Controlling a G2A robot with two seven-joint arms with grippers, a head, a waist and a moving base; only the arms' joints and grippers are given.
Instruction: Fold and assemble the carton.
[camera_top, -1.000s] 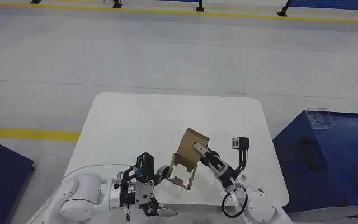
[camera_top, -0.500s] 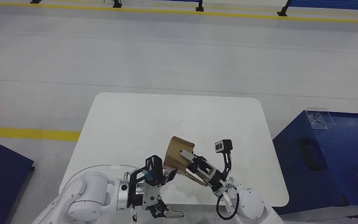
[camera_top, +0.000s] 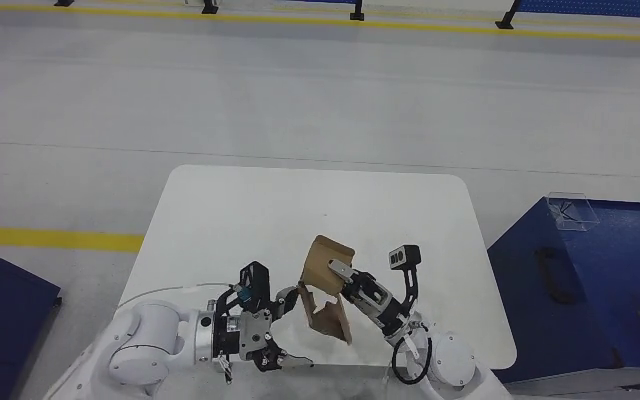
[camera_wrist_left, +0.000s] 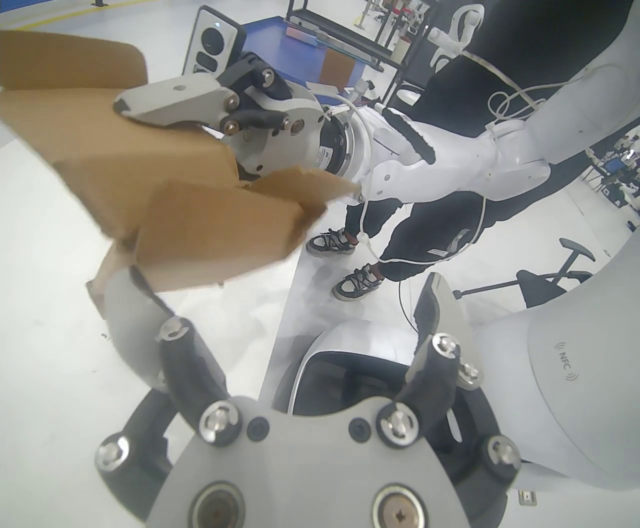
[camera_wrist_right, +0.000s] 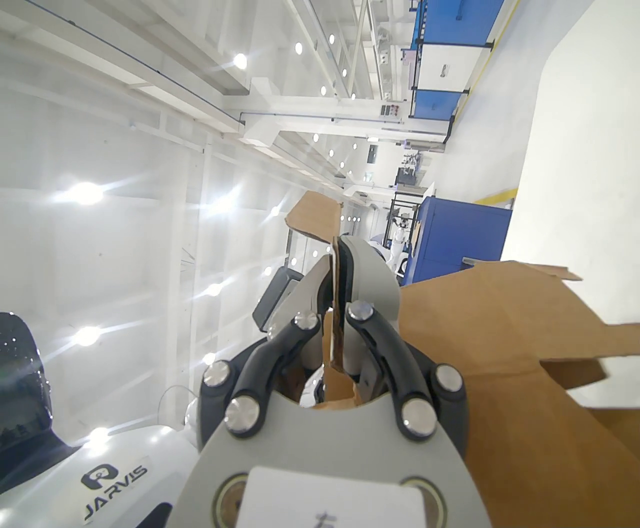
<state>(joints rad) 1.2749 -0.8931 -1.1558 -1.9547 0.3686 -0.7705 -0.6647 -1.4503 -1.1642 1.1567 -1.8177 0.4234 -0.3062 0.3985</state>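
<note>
Pinching one panel of the brown carton (camera_wrist_right: 500, 350) edge-on, my right gripper (camera_wrist_right: 336, 260) holds it tilted above the near part of the white table (camera_top: 250, 210). My left gripper (camera_wrist_left: 277, 300) stands spread wide, one finger (camera_wrist_left: 130, 310) just beside the carton's lower flap, grasping nothing.

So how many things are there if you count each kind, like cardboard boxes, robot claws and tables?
Brown cardboard carton: 1
Grey metal robot grippers: 2, the left gripper and the right gripper
White rounded table: 1
Total: 4
</note>
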